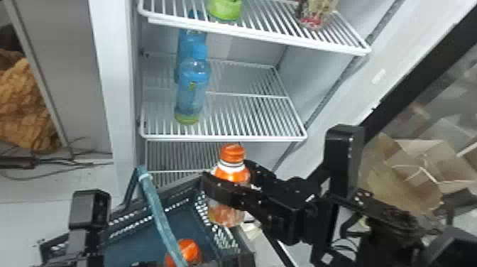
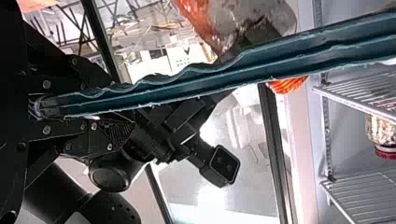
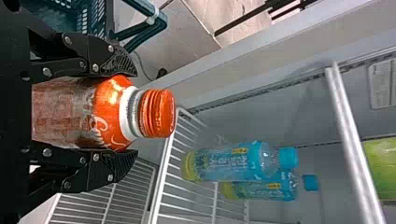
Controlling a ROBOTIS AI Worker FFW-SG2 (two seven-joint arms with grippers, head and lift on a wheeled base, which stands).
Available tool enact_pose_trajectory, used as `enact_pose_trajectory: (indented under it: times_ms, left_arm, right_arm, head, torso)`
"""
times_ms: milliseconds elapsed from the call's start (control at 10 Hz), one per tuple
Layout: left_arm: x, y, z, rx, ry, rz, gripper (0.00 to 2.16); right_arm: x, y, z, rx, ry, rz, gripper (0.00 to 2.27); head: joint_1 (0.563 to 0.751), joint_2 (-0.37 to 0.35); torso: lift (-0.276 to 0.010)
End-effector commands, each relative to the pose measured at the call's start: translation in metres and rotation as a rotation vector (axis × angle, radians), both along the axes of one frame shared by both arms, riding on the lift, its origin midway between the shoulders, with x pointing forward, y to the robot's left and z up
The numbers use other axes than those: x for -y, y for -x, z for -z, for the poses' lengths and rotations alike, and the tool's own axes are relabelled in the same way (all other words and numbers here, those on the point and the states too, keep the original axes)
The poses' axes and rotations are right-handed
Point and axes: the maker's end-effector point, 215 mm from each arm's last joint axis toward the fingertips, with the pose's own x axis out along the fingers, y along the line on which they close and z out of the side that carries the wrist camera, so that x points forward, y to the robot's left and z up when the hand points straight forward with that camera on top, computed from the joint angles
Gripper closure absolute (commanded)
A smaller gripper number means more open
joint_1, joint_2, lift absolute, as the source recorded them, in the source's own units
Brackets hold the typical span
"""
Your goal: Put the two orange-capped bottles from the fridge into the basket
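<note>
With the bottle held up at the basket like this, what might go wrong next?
The bottle in the right pincer appears at the perforated side wall of the basket, so lowering it there might catch the rim. The handle, gripped by the left pincer, crosses the opening and could obstruct the drop. An orange cap already shows inside; the second bottle may knock against it.

Two orange-capped bottles (image 1: 231,174), two blue bottles (image 1: 193,85), one basket (image 1: 138,236), one jar (image 1: 317,16) and one green container (image 1: 225,10) are showing.
</note>
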Motion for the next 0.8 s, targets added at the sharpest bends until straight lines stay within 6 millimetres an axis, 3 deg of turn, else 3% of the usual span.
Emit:
enact_pose_trajectory:
  times_ms: [0,400,700]
  left_arm:
    - [0.0,0.0,0.0,0.0,0.0,0.0,1.17]
    - [0.001,0.001,0.0,0.0,0.001,0.002,1.17]
    - [0.0,0.001,0.0,0.0,-0.001,0.002,1.17]
  right_arm:
    - [-0.005,0.0,0.01,-0.028,-0.019,-0.01,0.84]
    - [-0.011,0.006,0.029,-0.09,-0.042,-0.027,0.83]
    - [-0.006,0.01,0.036,-0.119,-0.036,-0.018,0.46]
  head:
    - [0.695,-0.35]
    - [0.695,-0.35]
    - [0.695,-0.35]
  torso:
    - [-0.235]
    - [-0.235]
    - [-0.235]
